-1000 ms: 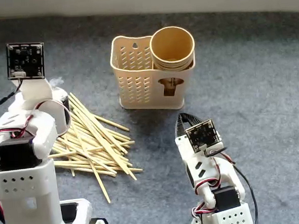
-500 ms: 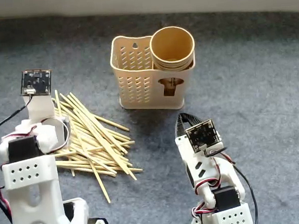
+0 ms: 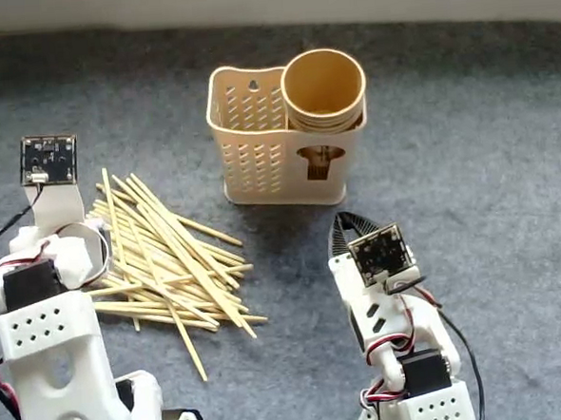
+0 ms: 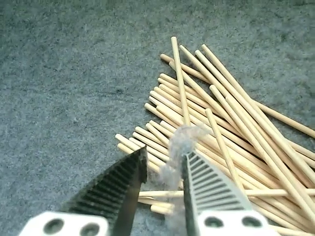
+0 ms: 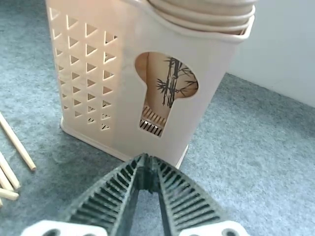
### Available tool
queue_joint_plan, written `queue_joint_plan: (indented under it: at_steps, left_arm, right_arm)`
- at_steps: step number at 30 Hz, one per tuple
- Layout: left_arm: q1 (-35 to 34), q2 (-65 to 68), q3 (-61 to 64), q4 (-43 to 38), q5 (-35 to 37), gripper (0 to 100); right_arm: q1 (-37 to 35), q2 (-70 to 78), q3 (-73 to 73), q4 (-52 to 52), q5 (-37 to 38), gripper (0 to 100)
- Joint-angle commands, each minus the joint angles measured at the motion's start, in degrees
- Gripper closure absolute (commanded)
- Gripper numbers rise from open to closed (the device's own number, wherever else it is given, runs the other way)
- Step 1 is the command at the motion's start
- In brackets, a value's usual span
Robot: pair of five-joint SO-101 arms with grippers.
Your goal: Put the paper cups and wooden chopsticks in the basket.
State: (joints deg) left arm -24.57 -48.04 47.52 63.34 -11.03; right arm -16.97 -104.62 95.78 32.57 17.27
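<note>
1. Moved in the last second: the left arm (image 3: 44, 315) has dropped and pulled back toward its base. Its wrist camera board (image 3: 49, 159) now sits lower, at the outer edge of the wooden chopsticks (image 3: 169, 260). The right arm (image 3: 391, 298), the basket (image 3: 253, 145) and the cups are unchanged.
2. The left tool (image 4: 164, 160) has its jaws a narrow gap apart and hovers over the stick ends at the pile's edge, gripping nothing. A tuft of grey fluff (image 4: 181, 140) sits at the tips. I can't tell whether it is snagged on a jaw or lying on the sticks.
3. The right tool (image 5: 147, 164) has its jaws closed tip to tip and is empty. It points at the basket wall with the keyhole cut-out (image 5: 165, 93), near it but apart.
4. The paper cups (image 3: 323, 88) are a nested stack, upright in the basket, so the cup half looks done. The chopsticks lie loose and criss-crossed on the worktop (image 3: 469, 179), near the basket on the left arm's side.
5. Step in hand, as I judge it: the left arm is lining up its first stick pick.
6. Next move calls for:
   - opening up a bit and coming down across a stick or small bundle, not along it
   - gripping near mid-length so it doesn't swing
   - lifting, tipping upright and dropping it in the compartment beside the cups
   - watching for the overlapping sticks dragging their neighbours
7. Writing: none legible. The only marking is a bamboo motif (image 5: 170, 83) on a cup, seen through the cut-out.
</note>
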Motion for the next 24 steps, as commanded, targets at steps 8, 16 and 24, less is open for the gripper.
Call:
queue_joint_plan:
  at_steps: [8,16,24]
  left_arm:
    - [5.6,21.9,-13.8,5.4,2.6,87]
    - [8.2,32.6,-19.1,5.8,25.0,87]
    - [11.6,40.1,-19.0,5.3,25.3,87]
  right_arm:
    - [0.1,-0.6,5.6,-1.5,2.4,99.1]
    - [0.1,-0.6,5.6,-1.5,2.5,99.1]
    - [0.1,-0.6,5.6,-1.5,2.5,99.1]
